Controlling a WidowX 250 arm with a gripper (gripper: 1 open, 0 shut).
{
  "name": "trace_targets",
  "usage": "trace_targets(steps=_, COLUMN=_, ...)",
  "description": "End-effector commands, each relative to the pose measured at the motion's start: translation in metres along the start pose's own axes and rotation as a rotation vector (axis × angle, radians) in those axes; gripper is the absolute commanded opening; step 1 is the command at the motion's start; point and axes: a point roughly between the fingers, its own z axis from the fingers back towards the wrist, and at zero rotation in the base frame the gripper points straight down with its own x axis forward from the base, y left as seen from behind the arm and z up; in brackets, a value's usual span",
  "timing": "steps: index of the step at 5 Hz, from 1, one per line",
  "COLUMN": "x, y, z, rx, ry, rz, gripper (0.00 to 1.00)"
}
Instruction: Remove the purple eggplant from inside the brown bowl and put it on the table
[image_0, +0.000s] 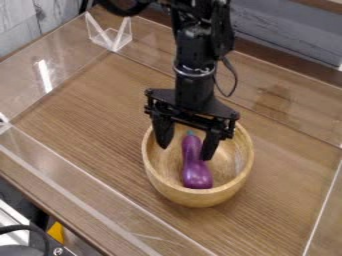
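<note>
One eggplant (197, 164) lies inside bowl (199, 167) on worktop (94, 110). Gripper (187, 139) spread wide, straddling eggplant's far end. Centre fingers either side, avoid bowl rim, then close.

Low clear acrylic walls (80, 215) fence the work surface on every side of the arm, catching pale glare along their edges. Behind and to the left of the arm, a small clear plastic stand (110, 33) sits at the far corner. Farther back, past the rear wall, runs a grey wood-look surface (287, 25). At the lower left, outside the near wall, lie black cables with a bit of yellow (40, 236). The light is soft and even.
</note>
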Motion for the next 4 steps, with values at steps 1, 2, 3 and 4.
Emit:
trace_targets(steps=1, x=0.004, y=-0.002, z=-0.001, rx=-0.003, ry=-0.033, rz=-0.003, gripper=1.00)
trace_targets(steps=2, x=0.004, y=-0.003, z=-0.006, rx=-0.006, ry=-0.041, rz=0.000, gripper=1.00)
trace_targets(steps=3, x=0.004, y=-0.004, z=-0.009, rx=-0.008, ry=-0.049, rz=0.002, gripper=1.00)
trace_targets(steps=4, x=0.004, y=-0.006, z=-0.012, rx=-0.010, ry=-0.060, rz=0.005, gripper=1.00)
